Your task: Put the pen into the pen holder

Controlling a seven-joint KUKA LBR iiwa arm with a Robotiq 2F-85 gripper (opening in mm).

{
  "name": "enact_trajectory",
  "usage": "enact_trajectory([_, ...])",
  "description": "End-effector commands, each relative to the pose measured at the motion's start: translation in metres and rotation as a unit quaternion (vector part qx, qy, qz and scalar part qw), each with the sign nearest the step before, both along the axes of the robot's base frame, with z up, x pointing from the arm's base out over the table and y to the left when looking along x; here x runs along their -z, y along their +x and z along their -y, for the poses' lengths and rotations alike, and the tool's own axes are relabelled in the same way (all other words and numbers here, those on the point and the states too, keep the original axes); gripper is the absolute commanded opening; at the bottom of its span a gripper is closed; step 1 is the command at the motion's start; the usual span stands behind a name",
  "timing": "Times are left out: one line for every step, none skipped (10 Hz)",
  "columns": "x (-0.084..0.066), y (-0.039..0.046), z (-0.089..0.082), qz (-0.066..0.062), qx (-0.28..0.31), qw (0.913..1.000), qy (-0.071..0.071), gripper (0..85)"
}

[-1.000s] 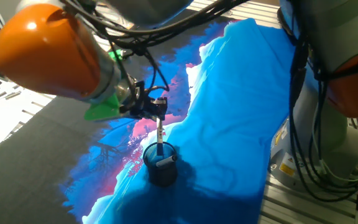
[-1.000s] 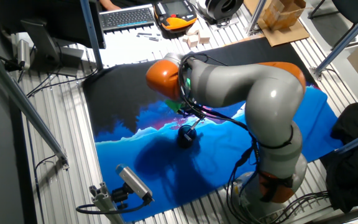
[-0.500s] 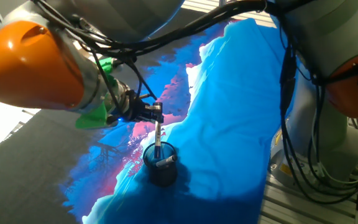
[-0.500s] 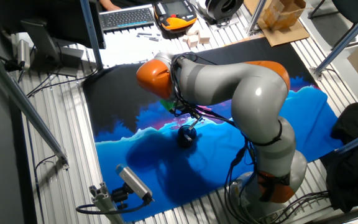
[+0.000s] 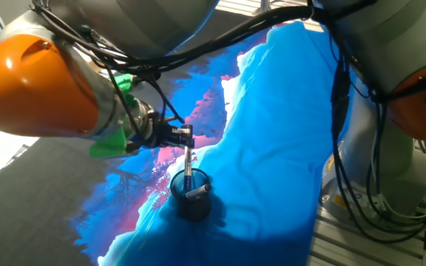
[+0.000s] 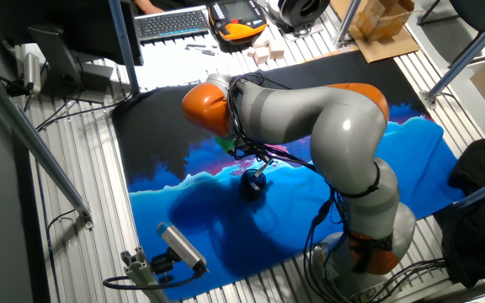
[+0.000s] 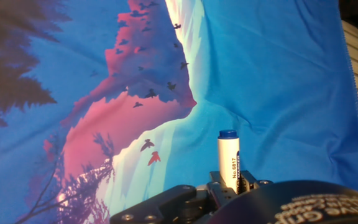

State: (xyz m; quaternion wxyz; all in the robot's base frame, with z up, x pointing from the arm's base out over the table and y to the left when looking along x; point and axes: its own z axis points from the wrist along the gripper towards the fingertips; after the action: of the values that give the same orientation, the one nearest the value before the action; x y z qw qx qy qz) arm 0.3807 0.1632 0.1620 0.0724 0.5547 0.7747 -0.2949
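The pen holder (image 5: 191,199) is a small dark round cup standing on the blue cloth, seen too in the other fixed view as the pen holder (image 6: 251,186). The pen (image 5: 188,164) stands almost upright, its lower end inside the cup and its top between the fingers of my gripper (image 5: 186,137), which is shut on it. A shorter white stick (image 5: 197,191) lies inside the cup against the rim. In the hand view the pen (image 7: 229,163) shows as a white barrel with a dark blue end, rising from the gripper body at the bottom edge.
A printed cloth (image 5: 272,148) with blue, pink and white mountain shapes covers the table, with black mat (image 6: 154,135) to the left. A keyboard (image 6: 172,22) and an orange handheld controller (image 6: 236,15) lie at the far edge. The robot base (image 6: 369,244) stands near the cloth.
The gripper has barely moved with the pen, so the pen's lower end sits about as deep in the cup as before. The arm's orange joint has shifted left.
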Motion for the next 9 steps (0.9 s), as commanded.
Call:
enact_trajectory([0.0, -0.0004, 0.0, 0.0, -0.001, 1.0, 0.0, 0.0])
enact_trajectory([0.001, -0.0008, -0.001, 0.002, -0.002, 1.0, 0.0, 0.0])
enact_trajectory([0.001, -0.0011, -0.001, 0.003, -0.003, 1.0, -0.003, 0.0])
enact_trajectory([0.002, -0.0012, -0.002, 0.003, -0.001, 1.0, -0.006, 0.0])
enact_trajectory([0.004, -0.0014, -0.004, 0.0, 0.007, 0.9999, -0.014, 0.0])
enact_trajectory([0.006, -0.0018, -0.006, -0.003, 0.014, 0.9997, -0.019, 0.0])
enact_trajectory([0.009, -0.0023, -0.01, -0.006, 0.025, 0.9993, -0.027, 0.0])
enact_trajectory([0.01, -0.0024, -0.012, -0.009, 0.034, 0.9989, -0.033, 0.0])
enact_trajectory([0.011, -0.0025, -0.012, -0.01, 0.039, 0.9985, -0.036, 0.0])
